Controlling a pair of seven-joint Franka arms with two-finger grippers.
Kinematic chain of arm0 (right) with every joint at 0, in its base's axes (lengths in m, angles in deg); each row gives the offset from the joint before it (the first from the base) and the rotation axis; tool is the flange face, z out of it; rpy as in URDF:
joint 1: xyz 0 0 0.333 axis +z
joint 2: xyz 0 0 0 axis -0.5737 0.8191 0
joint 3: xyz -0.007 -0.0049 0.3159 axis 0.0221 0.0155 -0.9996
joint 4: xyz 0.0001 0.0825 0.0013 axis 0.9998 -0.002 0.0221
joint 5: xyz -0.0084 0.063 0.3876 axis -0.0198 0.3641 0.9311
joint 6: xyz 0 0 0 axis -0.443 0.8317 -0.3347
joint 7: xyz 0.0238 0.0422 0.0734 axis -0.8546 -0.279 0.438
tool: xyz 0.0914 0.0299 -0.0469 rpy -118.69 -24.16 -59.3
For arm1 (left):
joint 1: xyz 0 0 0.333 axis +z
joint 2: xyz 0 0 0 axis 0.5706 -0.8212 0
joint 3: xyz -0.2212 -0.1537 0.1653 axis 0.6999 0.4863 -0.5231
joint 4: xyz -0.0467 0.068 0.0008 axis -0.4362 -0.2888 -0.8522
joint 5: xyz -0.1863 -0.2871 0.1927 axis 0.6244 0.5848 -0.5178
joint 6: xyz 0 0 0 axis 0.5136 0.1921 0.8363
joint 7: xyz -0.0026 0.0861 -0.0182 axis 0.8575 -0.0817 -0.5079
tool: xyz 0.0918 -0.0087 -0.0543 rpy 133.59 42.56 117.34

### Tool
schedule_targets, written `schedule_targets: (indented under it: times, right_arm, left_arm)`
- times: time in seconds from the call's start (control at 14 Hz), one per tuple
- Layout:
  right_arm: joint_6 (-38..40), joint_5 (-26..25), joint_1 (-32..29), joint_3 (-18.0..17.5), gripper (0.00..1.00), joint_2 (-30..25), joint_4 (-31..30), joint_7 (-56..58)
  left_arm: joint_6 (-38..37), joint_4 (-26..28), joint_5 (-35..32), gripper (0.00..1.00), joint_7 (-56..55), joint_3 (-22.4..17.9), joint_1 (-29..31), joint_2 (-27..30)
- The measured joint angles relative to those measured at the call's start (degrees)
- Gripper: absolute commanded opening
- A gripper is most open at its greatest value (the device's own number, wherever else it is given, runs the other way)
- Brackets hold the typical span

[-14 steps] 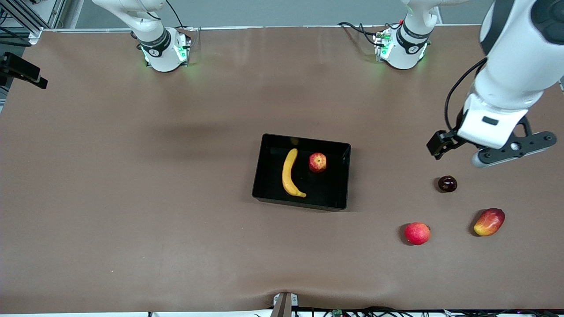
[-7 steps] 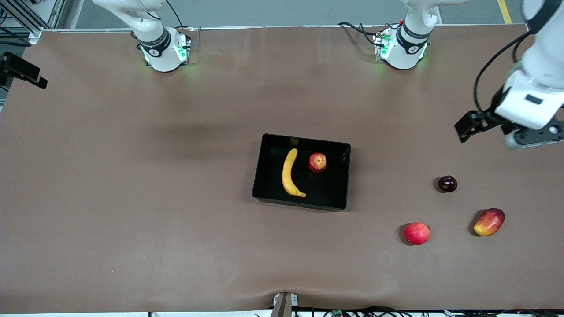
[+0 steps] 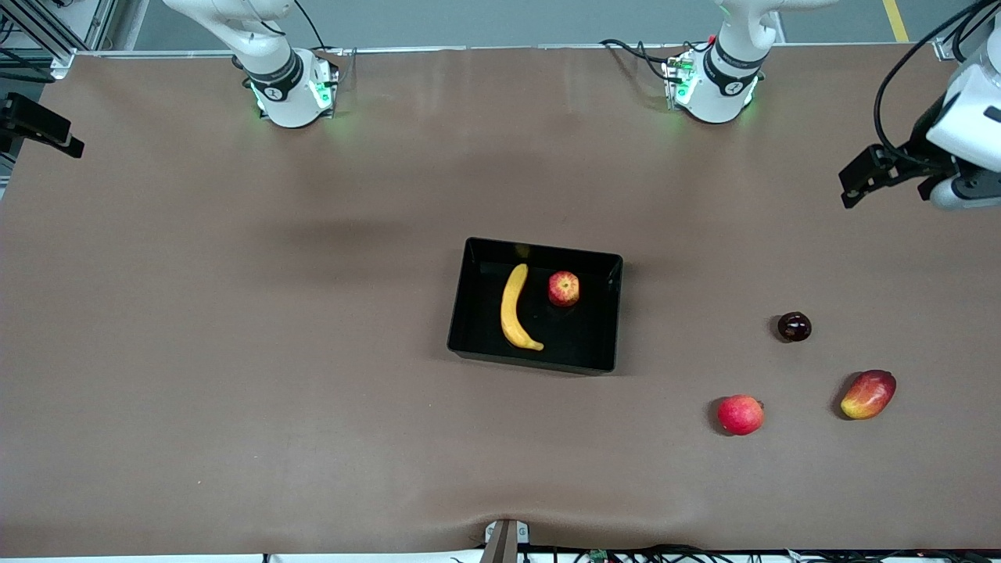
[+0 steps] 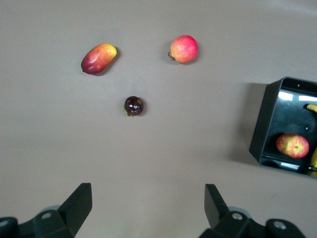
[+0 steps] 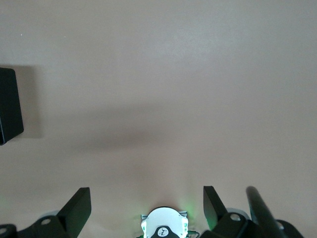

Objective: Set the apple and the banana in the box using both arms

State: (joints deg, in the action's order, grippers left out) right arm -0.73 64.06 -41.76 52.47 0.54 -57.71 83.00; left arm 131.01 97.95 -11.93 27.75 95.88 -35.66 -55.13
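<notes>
The black box lies at mid-table. In it the yellow banana lies crosswise, with the red-and-yellow apple beside it. The box and the apple also show in the left wrist view, with a sliver of the banana. My left gripper is open and empty, high over bare table at the left arm's end; its hand shows at the front view's edge. My right gripper is open and empty, high at the right arm's end of the table, its fingers showing at the front view's left edge. A corner of the box shows in the right wrist view.
Three other fruits lie toward the left arm's end, nearer the front camera than the box: a small dark fruit, a pinkish-red round fruit and a red-yellow mango. The arm bases stand along the table's edge.
My left arm has swung away from above the dark fruit toward the left arm's end of the table and the robots' side. The fruit and box have not moved.
</notes>
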Motion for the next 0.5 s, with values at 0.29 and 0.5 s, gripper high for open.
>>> schedule_targets:
  times: [0.29, 0.5]
  right_arm:
    - [0.0, 0.0, -0.01, 0.0, 1.0, 0.0, 0.0, 0.0]
    - [0.0, 0.0, -0.06, 0.0, 1.0, 0.0, -0.01, 0.0]
  left_arm:
    - [0.13, 2.04, 0.54, 1.0, 0.35, -0.01, -0.19, 1.61]
    - [0.16, 2.27, 2.66, 1.0, 1.28, -0.02, -0.32, 1.9]
